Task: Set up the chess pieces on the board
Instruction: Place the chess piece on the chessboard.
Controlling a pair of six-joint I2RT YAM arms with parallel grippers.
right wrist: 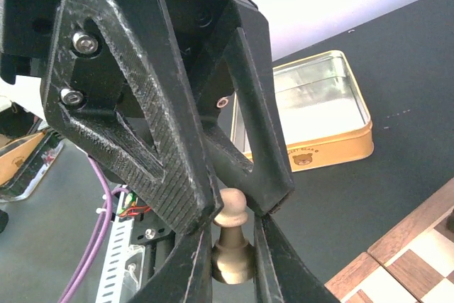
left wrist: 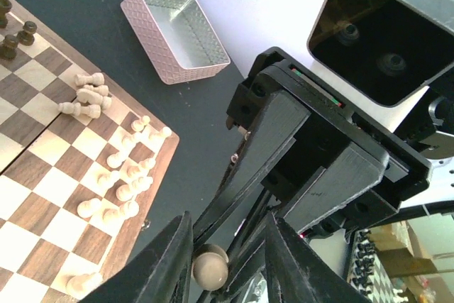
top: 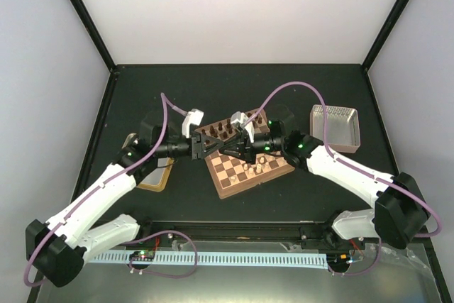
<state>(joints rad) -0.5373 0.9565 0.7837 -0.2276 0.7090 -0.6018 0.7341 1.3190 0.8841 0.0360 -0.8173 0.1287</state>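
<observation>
Dark tabletop point(top: 213, 90) with the board point(top: 234, 184), right gripper point(right wrist: 233, 243) clamped on a cream pawn point(right wrist: 230, 211), left gripper point(left wrist: 227, 246) half-closed round its head, can't tell if gripping

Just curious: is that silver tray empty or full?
Empty: the silver tray shows only its bare floor in the left wrist view.

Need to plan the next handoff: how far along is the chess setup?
Well along. Dark chessmen stand along the board's far edge. In hand: one cream pawn, clamped by the right gripper, the left gripper flanking its head. Left: a few cream pieces lie toppled; most others stand in two rows near the board's edge.
</observation>
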